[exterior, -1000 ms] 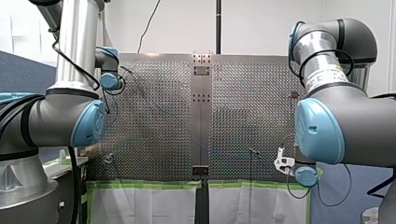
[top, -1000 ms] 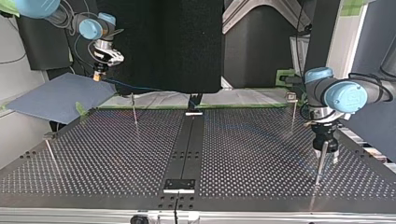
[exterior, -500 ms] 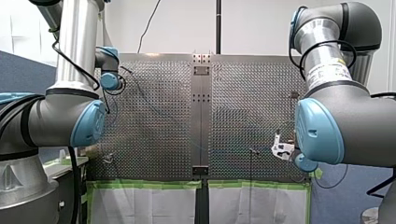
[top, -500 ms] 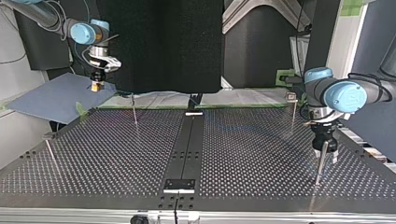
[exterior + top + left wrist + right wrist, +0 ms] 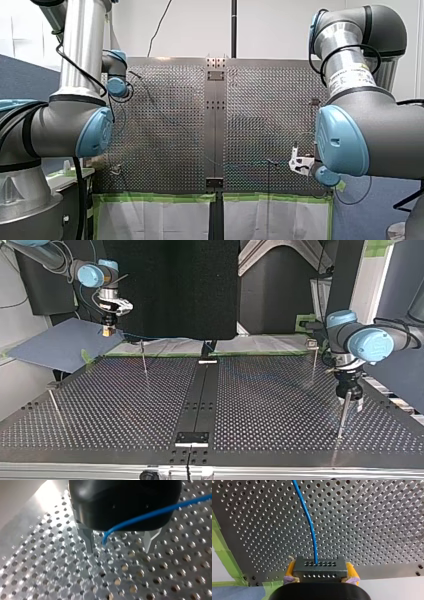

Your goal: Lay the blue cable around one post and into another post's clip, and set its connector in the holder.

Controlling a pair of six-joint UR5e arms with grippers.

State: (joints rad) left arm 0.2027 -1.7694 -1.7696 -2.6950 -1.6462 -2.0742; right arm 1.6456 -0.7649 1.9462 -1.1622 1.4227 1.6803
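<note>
Holding the connector (image 5: 319, 569) is my right gripper (image 5: 320, 577): its yellow pads (image 5: 290, 570) are closed on the two ends of the dark, hole-studded block. The blue cable (image 5: 308, 517) leaves the middle of the block's face and runs ahead over the perforated table (image 5: 374, 517). That grasp seems chosen so the connector can be carried and set down by its body while the cable trails free; the holder step, as I judge it, is not yet done. In the top view this gripper hangs over the table's far edge at the view's left, near one thin post (image 5: 143, 357).

Further along the cable, my left gripper (image 5: 119, 546) stands low over the table, its metal fingers (image 5: 88, 538) spread wide and clamping nothing. The cable crosses in front of its black body and curves down between the fingers, touching neither as far as the wrist view shows. Spread like that, it looks ready to take or guide the cable at the post just beside it (image 5: 342, 416), probably for the wrap or the clip.

Counted: one cable, one connector and two grippers. The top view shows four posts, two on each side of the dark centre rail (image 5: 200, 395). Which posts carry a clip is too small to tell, and I cannot pick out the holder with certainty. Green tape (image 5: 222, 550) edges the table near my right gripper.
</note>
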